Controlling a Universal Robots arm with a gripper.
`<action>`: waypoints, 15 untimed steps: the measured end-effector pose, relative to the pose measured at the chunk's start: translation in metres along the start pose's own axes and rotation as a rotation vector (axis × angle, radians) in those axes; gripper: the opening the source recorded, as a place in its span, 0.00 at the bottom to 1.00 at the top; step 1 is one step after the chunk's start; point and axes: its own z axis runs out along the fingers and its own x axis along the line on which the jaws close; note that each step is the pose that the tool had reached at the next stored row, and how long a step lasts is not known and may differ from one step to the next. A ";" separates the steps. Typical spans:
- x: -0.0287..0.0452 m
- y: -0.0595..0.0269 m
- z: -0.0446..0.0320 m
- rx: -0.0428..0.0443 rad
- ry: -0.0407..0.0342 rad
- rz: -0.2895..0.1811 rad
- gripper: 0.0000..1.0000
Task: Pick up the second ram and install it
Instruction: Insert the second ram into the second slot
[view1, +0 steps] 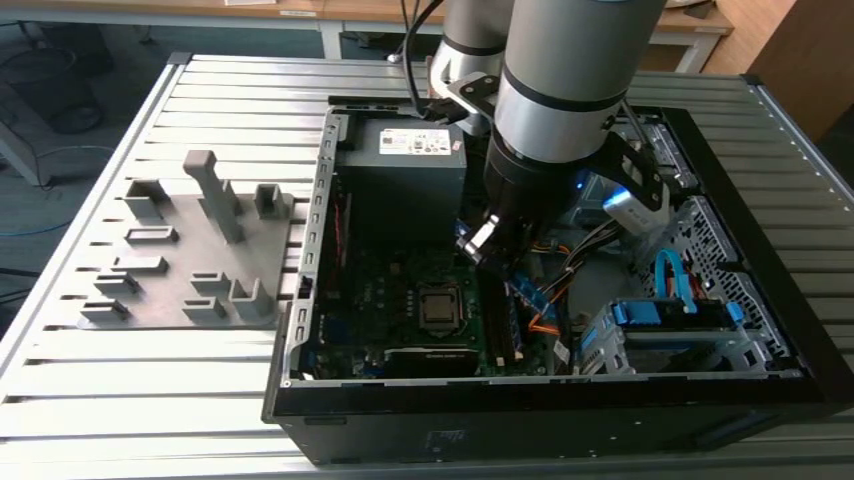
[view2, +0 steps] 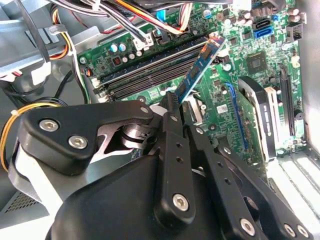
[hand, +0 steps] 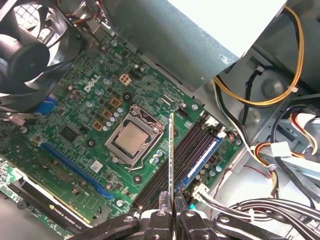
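Note:
My gripper (view1: 481, 247) is down inside the open computer case (view1: 314, 300), shut on the second ram. That ram (view2: 200, 67) is a thin stick with a blue face, reaching out from between the fingertips (view2: 170, 102). In the first wrist view the ram (hand: 171, 155) shows edge-on as a narrow line rising from my gripper (hand: 171, 202). It hangs over the row of long dark memory slots (hand: 189, 150) beside the square silver processor (hand: 134, 137). Whether its lower edge touches a slot (view2: 150, 72) I cannot tell.
A grey holder block (view1: 187, 250) with upright posts stands on the slatted table at the exterior view's left. Bundled cables (hand: 280, 150) lie close to the slots. A power supply (view1: 400, 170), a fan (hand: 25, 55) and an expansion card (view2: 260, 115) crowd the board.

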 end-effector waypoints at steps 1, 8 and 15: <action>0.0000 0.0000 0.0000 0.0001 0.0000 0.003 0.14; 0.0000 0.0000 0.0000 0.0010 0.0004 0.020 0.14; 0.0000 0.0000 0.0000 0.0021 0.0008 0.041 0.14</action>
